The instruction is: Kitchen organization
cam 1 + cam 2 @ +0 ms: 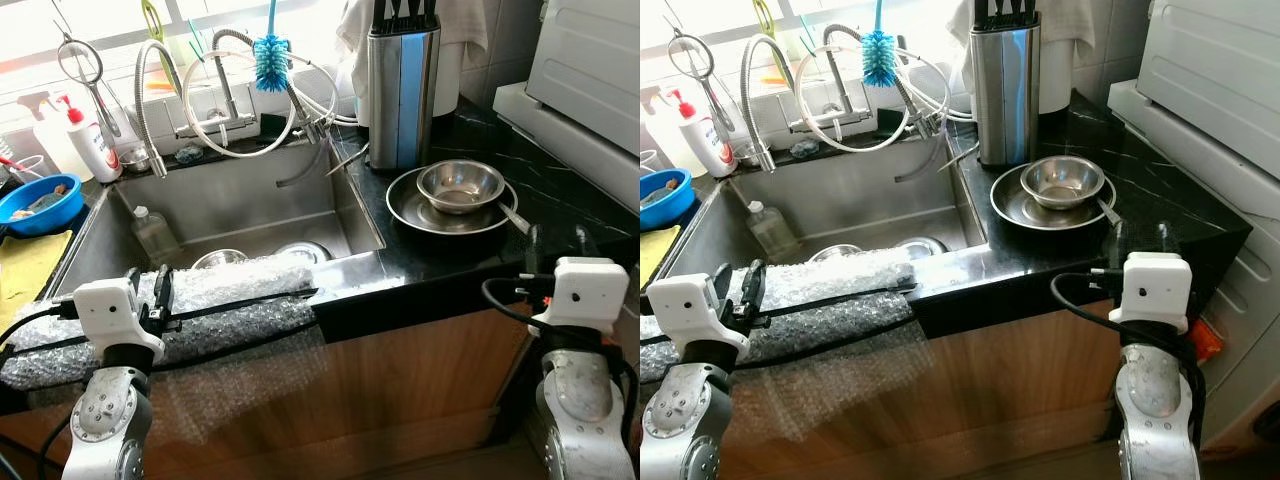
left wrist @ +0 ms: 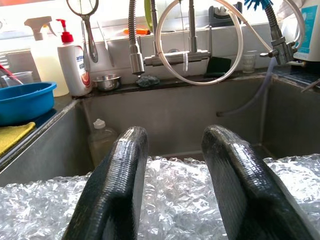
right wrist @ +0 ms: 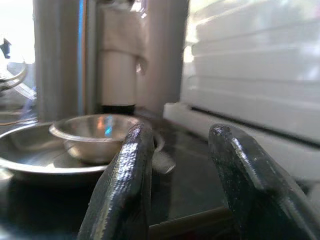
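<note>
Down low, left gripper [image 1: 154,298] spread wide, black fingers [image 2: 116,190] poised over the clear bubble-wrap padding [image 1: 215,300] lining the front rim of the stainless steel sink [image 1: 240,205], holding nothing. Right gripper [image 1: 1137,236] likewise parted and empty, hovering at the edge of the black marble surface [image 1: 560,205], near the small steel bowl [image 1: 460,185] resting inside a round steel plate [image 1: 405,205].
</note>
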